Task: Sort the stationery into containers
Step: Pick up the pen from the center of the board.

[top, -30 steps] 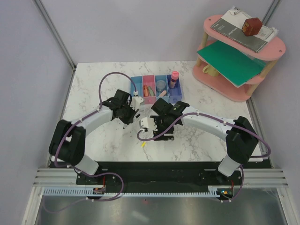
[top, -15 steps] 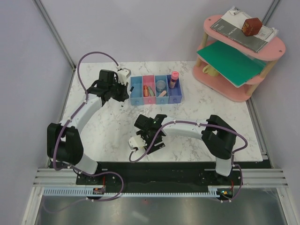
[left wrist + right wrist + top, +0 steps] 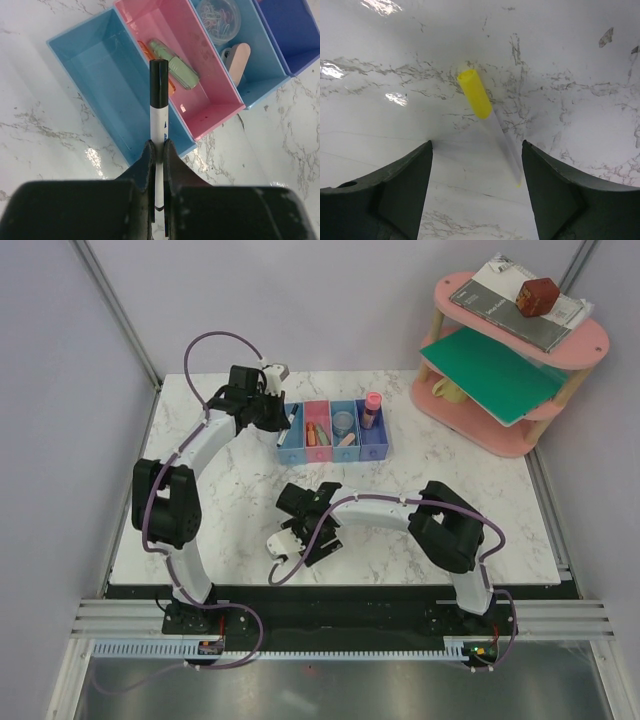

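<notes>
Left end effector (image 3: 157, 150) moved to 12 o'clock, clamping black-white pen (image 3: 159, 100) over light-blue plastic bin (image 3: 102, 82); release next. Right end effector (image 3: 476, 150) spread above thin yellow pencil (image 3: 475, 94)

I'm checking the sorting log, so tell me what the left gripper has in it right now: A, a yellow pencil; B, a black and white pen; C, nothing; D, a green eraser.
B: the left gripper is shut on the black and white pen over the edge of the light blue bin; the yellow pencil lies loose under the open right gripper.
</notes>
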